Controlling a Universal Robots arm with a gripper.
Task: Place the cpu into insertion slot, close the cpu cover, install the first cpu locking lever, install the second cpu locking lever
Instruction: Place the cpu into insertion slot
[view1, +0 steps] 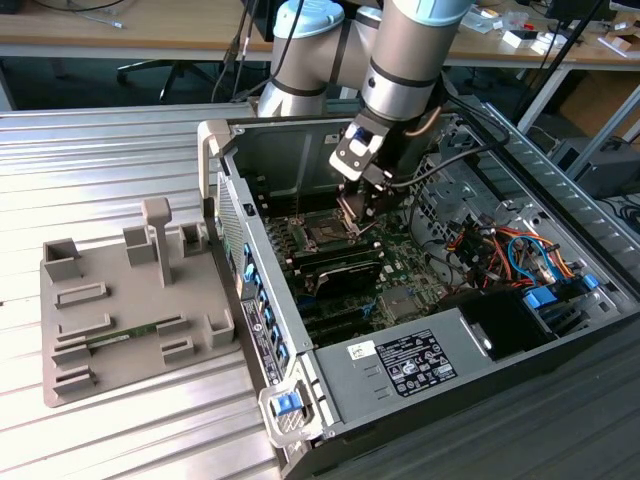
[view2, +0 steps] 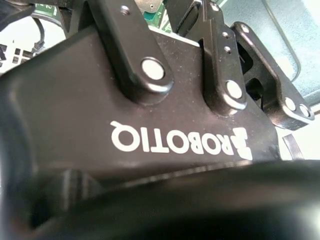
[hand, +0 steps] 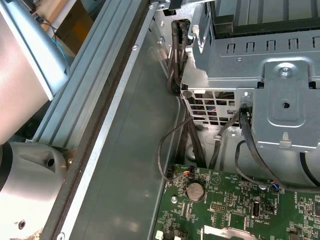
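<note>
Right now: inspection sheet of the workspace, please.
Surface: ribbed metal table, carrying the open computer case.
Job's things: insertion slot on the green board, dark centre, silver rim; whether loaded or covered, cannot tell.
Clutter: grey fixture tray at the exterior view's left, memory stick in it.
Grippers: gripper inside the case, just above the slot.
Cables: orange and blue bundle at the exterior view's right of the slot; black cables along the case wall.
Surroundings: desks behind.

Open computer case (view1: 285, 160) on ribbed metal table (view1: 100, 160), grey parts holder (view1: 140, 300) just beside it, white-labelled grey box (view1: 400, 365) inside
</note>
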